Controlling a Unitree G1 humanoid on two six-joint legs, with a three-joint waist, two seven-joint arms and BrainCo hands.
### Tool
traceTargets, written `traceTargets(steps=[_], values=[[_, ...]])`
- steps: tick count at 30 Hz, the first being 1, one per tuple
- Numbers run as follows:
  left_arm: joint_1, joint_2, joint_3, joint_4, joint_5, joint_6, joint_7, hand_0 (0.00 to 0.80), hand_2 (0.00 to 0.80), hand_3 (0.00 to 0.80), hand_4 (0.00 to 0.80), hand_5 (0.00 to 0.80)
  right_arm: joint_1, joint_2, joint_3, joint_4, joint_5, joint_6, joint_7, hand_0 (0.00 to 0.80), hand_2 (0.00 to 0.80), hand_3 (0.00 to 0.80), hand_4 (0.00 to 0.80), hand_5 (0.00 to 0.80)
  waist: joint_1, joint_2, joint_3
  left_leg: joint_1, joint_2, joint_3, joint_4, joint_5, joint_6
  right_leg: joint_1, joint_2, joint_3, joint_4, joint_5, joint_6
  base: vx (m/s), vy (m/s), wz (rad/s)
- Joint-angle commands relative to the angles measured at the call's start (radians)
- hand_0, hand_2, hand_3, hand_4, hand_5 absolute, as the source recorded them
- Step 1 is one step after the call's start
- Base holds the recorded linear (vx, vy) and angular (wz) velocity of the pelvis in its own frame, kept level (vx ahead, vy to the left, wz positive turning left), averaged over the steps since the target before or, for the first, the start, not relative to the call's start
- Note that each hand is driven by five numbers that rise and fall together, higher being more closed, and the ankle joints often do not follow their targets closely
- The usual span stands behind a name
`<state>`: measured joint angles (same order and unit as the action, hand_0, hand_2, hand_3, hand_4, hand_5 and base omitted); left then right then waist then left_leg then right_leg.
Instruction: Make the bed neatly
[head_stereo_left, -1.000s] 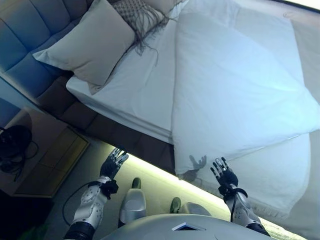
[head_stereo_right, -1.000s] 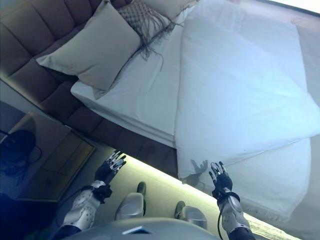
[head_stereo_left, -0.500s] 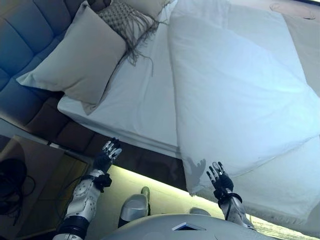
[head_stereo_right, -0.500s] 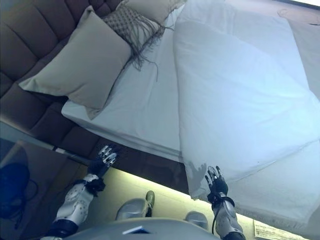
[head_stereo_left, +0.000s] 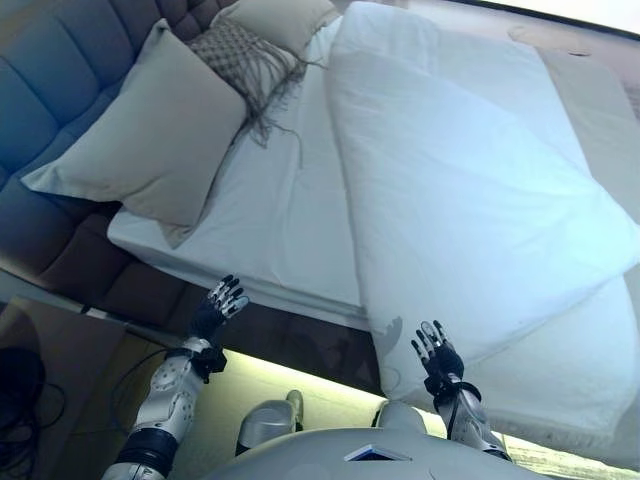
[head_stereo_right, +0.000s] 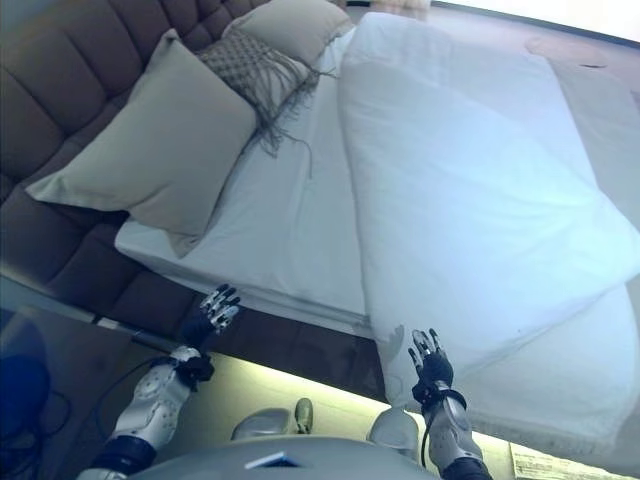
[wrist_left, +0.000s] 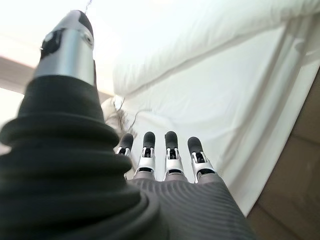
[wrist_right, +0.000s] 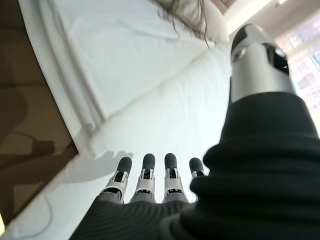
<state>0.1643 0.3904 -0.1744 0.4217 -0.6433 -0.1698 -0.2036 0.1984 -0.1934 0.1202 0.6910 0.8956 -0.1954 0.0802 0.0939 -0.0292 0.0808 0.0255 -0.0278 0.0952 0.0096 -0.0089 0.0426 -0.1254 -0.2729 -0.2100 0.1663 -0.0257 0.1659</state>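
The thick white duvet (head_stereo_left: 470, 190) lies crooked on the white-sheeted bed (head_stereo_left: 285, 215), pulled toward 3 o'clock, so a strip of bare sheet shows between it and the pillows. One duvet corner (head_stereo_left: 385, 350) hangs over the bed's near edge at 6 o'clock.

The right hand (head_stereo_left: 437, 357) hovers just beside that corner with fingers spread and straight, holding nothing. The left hand (head_stereo_left: 217, 309), at 7 o'clock, is likewise spread and empty, near the dark upholstered bed frame (head_stereo_left: 290, 335) and below the mattress edge.

The likely risk is a shallow pinch: straight fingers closing on only the cover's loose skin would probably slip off under the duvet's weight. A pull from one corner alone could skew it further. The left hand, if raised carelessly, may catch the frame.

The large beige pillow (head_stereo_left: 150, 130) and the grey fringed cushion (head_stereo_left: 245, 55) crowd 10 to 11 o'clock against the padded headboard (head_stereo_left: 50, 85). Open room lies along the bare sheet toward 12 o'clock.
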Motion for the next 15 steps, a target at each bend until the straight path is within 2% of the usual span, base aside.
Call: traceTargets(steps=[1, 5, 7, 9, 10, 12, 14, 15], values=[[-0.004, 0.017, 0.038, -0.076, 0.022, -0.067, -0.020, 0.000, 0.000, 0.000, 0.000, 0.000, -0.031, -0.016, -0.046, -0.007, 0.025, -0.055, 0.019, 0.000, 0.000, 0.000, 0.000, 0.000, 0.005, 0.001, 0.009, -0.017, 0.017, -0.053, 0.010, -0.031, -0.009, 0.021, 0.030, -0.039, -0.037, 0.145, -0.008, 0.141, -0.173, 0.12], [-0.013, 0.020, 0.045, -0.042, 0.033, -0.078, -0.017, 0.000, 0.000, 0.000, 0.000, 0.000, -0.039, -0.014, -0.090, 0.080, 0.123, -0.031, 0.031, 0.000, 0.000, 0.000, 0.000, 0.000, -0.002, -0.004, -0.010, -0.008, 0.047, -0.042, 0.022, -0.037, -0.026, 0.048, 0.056, -0.041, -0.056, 0.110, -0.008, 0.143, -0.149, 0.19], [-0.028, 0.019, 0.040, -0.031, 0.033, -0.082, -0.012, 0.000, 0.000, 0.000, 0.000, 0.000, -0.068, -0.026, -0.121, 0.162, 0.161, -0.012, 0.032, 0.000, 0.000, 0.000, 0.000, 0.000, -0.004, -0.004, 0.001, -0.030, 0.051, -0.043, 0.107, -0.069, -0.030, 0.039, 0.060, -0.040, -0.039, 0.090, -0.011, 0.089, -0.083, 0.06], [-0.034, 0.015, 0.034, -0.032, 0.025, -0.074, -0.012, 0.000, 0.000, 0.000, 0.000, 0.000, -0.104, -0.044, -0.148, 0.217, 0.176, 0.003, 0.007, 0.000, 0.000, 0.000, 0.000, 0.000, 0.004, 0.004, 0.030, -0.063, 0.066, -0.070, 0.174, -0.088, -0.036, 0.021, 0.057, -0.034, -0.004, 0.082, -0.020, 0.070, -0.001, -0.03], [-0.039, 0.012, 0.019, -0.025, 0.012, -0.078, -0.010, 0.000, 0.000, 0.000, 0.000, 0.000, -0.126, -0.059, -0.155, 0.244, 0.194, 0.017, -0.017, 0.000, 0.000, 0.000, 0.000, 0.000, 0.007, 0.021, 0.043, -0.067, 0.083, -0.089, 0.146, -0.068, -0.042, 0.006, 0.058, -0.029, 0.020, 0.072, -0.020, -0.111, 0.088, -0.03], [-0.128, 0.026, -0.046, 0.008, -0.016, -0.115, -0.014, 0.000, 0.000, 0.000, 0.000, 0.000, -0.215, -0.090, -0.208, 0.328, 0.294, -0.001, 0.007, 0.000, 0.000, 0.000, 0.000, 0.000, 0.009, 0.047, 0.093, -0.160, 0.098, -0.099, 0.163, -0.042, -0.055, -0.078, 0.035, -0.023, 0.082, 0.060, -0.018, -0.376, 0.098, 0.03], [-0.243, 0.035, -0.097, 0.042, -0.059, -0.162, -0.031, 0.000, 0.000, 0.000, 0.000, 0.000, -0.324, -0.122, -0.234, 0.397, 0.343, -0.054, 0.018, 0.000, 0.000, 0.000, 0.000, 0.000, 0.017, 0.069, 0.167, -0.277, 0.089, -0.110, 0.191, -0.026, -0.054, -0.204, -0.012, -0.036, 0.163, 0.064, -0.017, -0.577, 0.098, 0.22], [-0.274, 0.034, -0.106, 0.041, -0.066, -0.171, -0.036, 0.000, 0.000, 0.000, 0.000, 0.000, -0.371, -0.146, -0.252, 0.423, 0.368, -0.057, 0.007, 0.000, 0.000, 0.000, 0.000, 0.000, 0.021, 0.080, 0.197, -0.331, 0.081, -0.108, 0.235, -0.028, -0.058, -0.253, -0.036, -0.040, 0.206, 0.062, -0.015, -0.361, 0.087, 0.37]])
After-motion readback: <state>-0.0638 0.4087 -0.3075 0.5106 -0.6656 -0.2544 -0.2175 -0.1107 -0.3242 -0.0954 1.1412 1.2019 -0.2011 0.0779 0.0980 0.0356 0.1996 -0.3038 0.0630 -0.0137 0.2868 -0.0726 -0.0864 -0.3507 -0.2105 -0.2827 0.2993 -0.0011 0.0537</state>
